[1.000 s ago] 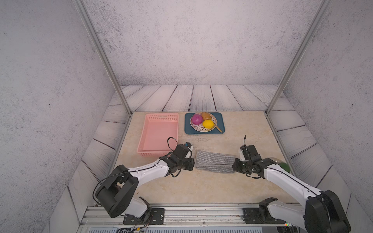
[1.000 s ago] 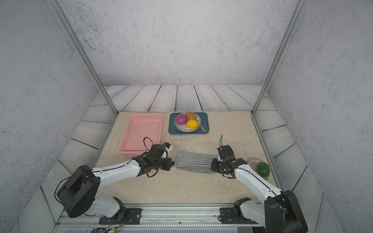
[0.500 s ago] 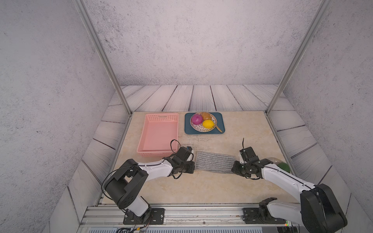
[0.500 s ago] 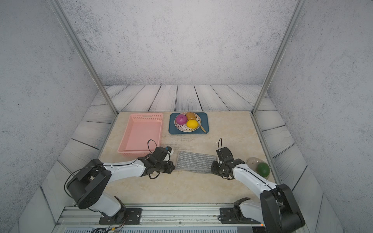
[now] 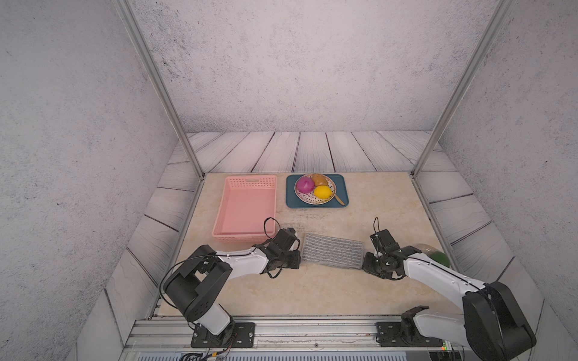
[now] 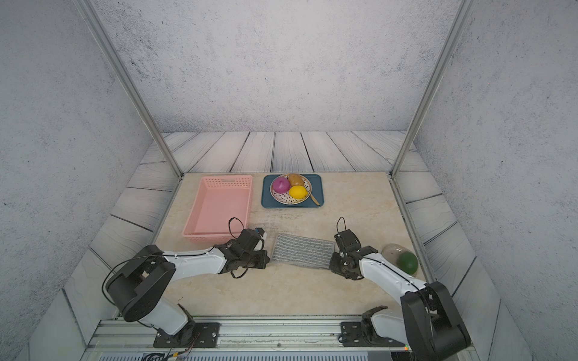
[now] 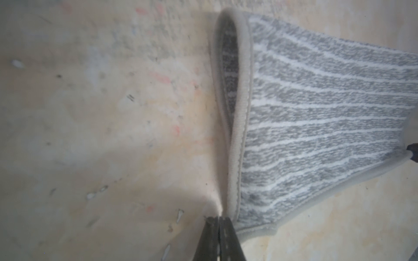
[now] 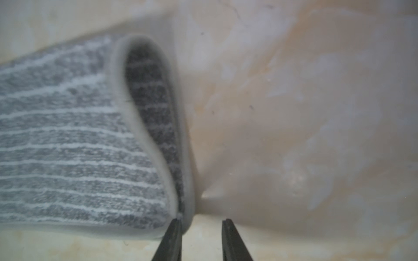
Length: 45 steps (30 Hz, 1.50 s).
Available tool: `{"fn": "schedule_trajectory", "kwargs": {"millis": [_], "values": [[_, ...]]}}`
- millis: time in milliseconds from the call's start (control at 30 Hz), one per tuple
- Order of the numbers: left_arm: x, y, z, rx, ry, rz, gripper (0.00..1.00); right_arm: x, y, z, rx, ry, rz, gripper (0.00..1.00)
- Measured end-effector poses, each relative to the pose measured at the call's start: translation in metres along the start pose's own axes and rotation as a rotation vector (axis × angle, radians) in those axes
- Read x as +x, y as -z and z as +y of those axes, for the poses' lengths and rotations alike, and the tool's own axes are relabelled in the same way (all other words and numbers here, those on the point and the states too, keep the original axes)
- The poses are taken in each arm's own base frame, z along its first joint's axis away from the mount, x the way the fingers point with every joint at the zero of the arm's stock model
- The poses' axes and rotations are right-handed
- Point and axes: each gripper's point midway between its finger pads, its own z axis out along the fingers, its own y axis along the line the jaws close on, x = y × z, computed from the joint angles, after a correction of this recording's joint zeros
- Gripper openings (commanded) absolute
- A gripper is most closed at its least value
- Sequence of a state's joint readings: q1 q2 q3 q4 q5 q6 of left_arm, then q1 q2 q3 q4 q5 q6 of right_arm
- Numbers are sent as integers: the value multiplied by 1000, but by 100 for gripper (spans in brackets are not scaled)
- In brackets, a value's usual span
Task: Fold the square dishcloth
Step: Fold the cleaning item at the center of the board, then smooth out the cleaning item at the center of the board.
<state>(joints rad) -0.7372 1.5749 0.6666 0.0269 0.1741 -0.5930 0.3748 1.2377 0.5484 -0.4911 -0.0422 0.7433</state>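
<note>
top views: a beige tabletop inside grey walls. the square dishcloth, grey with thin whitish stripes, lies folded over into a long rectangle near the front middle of the table. it sits just in front of and to the side of a pink basket. behind it, well apart, a blue tray carries a plate of fruit. the left gripper sits low at one short end of the cloth and the right gripper at the opposite end. both top views show the cloth between the two grippers. a green ball lies near the right arm.

left wrist view: the left gripper has its dark tips pressed together. the two layered hems of the dishcloth gape open further off and narrow down to meet right at the tips. it is not clear whether any fabric is caught between them.

right wrist view: the right gripper has its tips spread, bare table showing in the gap. the folded corner of the dishcloth touches one fingertip; the other stands clear of it.
</note>
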Motion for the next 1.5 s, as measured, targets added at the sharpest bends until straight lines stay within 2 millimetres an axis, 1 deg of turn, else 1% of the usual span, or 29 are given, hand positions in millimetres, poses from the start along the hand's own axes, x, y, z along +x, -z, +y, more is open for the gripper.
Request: {"fn": "schedule_trajectory", "kwargs": {"millis": [33,67,100,233,300,333,433,500,533,600,700,767,833,967,1133,1267,1400,1500], "values": [[-1,0,1,-6,7,-4,39,1,-2,-3,16,-5,5,29],[-2,0,0,-1,9,-8,45,1,-2,-4,25,-6,8,29],[-4,1,-1,1,13,-18,49,-2,-2,-3,26,-7,2,29],[-7,4,-2,3,13,-29,58,-11,2,0,42,-4,-19,29],[-8,10,-3,0,14,-35,63,-18,7,2,47,-2,-38,29],[-10,14,-3,-2,13,-45,64,-22,11,3,49,0,-52,29],[-20,32,-9,11,6,-92,62,-33,23,6,50,3,-97,29],[-28,43,-14,22,0,-124,59,-40,31,11,37,6,-126,29],[-33,48,-17,27,-5,-141,56,-43,34,13,30,8,-136,29],[-43,55,-25,40,-18,-166,46,-50,38,20,12,14,-151,29],[-57,55,-36,65,-38,-176,36,-59,38,31,-16,20,-159,28],[-65,49,-45,84,-52,-174,32,-66,35,41,-39,22,-158,28],[-72,39,-50,94,-63,-164,28,-72,29,49,-52,24,-155,28],[-76,9,-52,90,-72,-120,26,-79,14,54,-42,23,-138,27],[-70,-25,-44,60,-63,-59,25,-82,-8,54,-13,21,-110,26],[-78,-44,-39,39,-51,-47,22,-88,-23,53,18,14,-96,26],[-90,-57,-29,25,-21,-58,21,-105,-33,58,28,11,-105,25],[-100,-57,-23,18,-2,-80,22,-124,-39,64,28,16,-123,24]]}}
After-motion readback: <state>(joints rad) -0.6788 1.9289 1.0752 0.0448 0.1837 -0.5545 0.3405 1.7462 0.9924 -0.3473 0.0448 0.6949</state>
